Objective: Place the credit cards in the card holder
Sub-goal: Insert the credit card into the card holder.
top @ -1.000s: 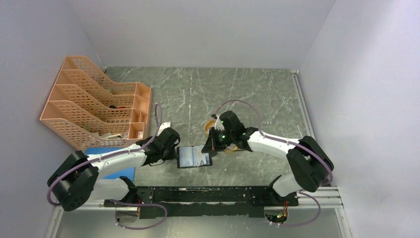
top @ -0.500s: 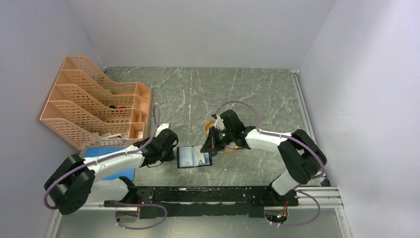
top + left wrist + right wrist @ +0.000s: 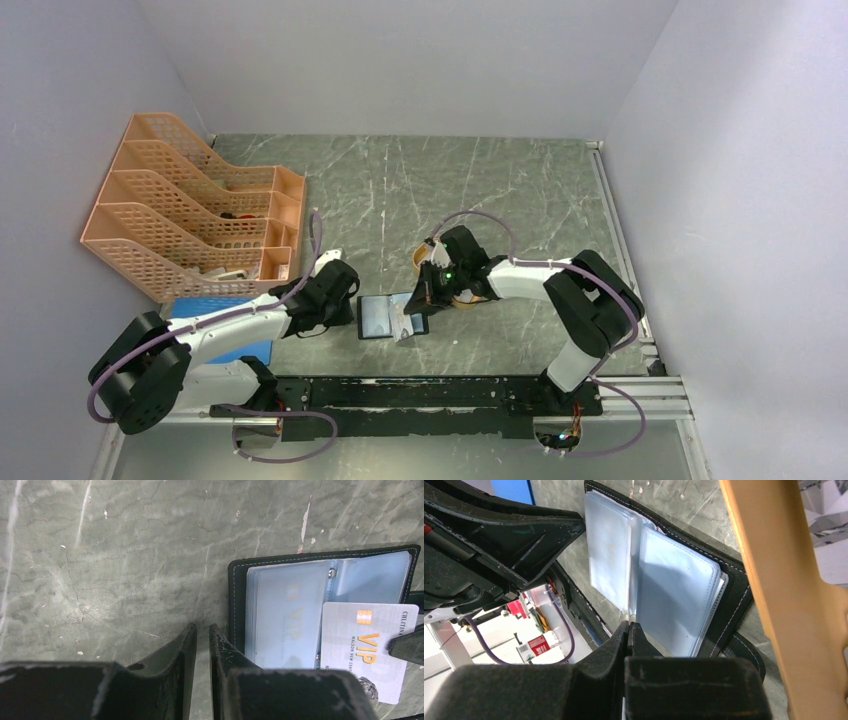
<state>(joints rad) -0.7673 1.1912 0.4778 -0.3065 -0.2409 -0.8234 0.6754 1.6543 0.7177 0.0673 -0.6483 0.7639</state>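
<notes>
Left wrist view first: the left gripper [image 3: 202, 630] has its jaws almost together. Only a thin slit is left, with bare desk [image 3: 125, 555] showing through it and nothing caught between. One of its fingers sits at the black stitched edge of the card holder [image 3: 290, 605], touching or just beside it (I cannot tell which). The card holder lies open and flat on the desk, its clear bluish pockets facing up. Over its pocket farther from those jaws rests a white credit card [image 3: 360, 645] with a gold chip and "VIP" lettering, its outer edge under a dark fingertip. That tip belongs to the right gripper [image 3: 628, 630], whose jaws are pressed fully together on the card. Just beside it runs the rim of an orange tray [image 3: 769, 580]. Farther out on the left side stand a peach mesh file rack [image 3: 180, 215] and a blue pad [image 3: 200, 305].
</notes>
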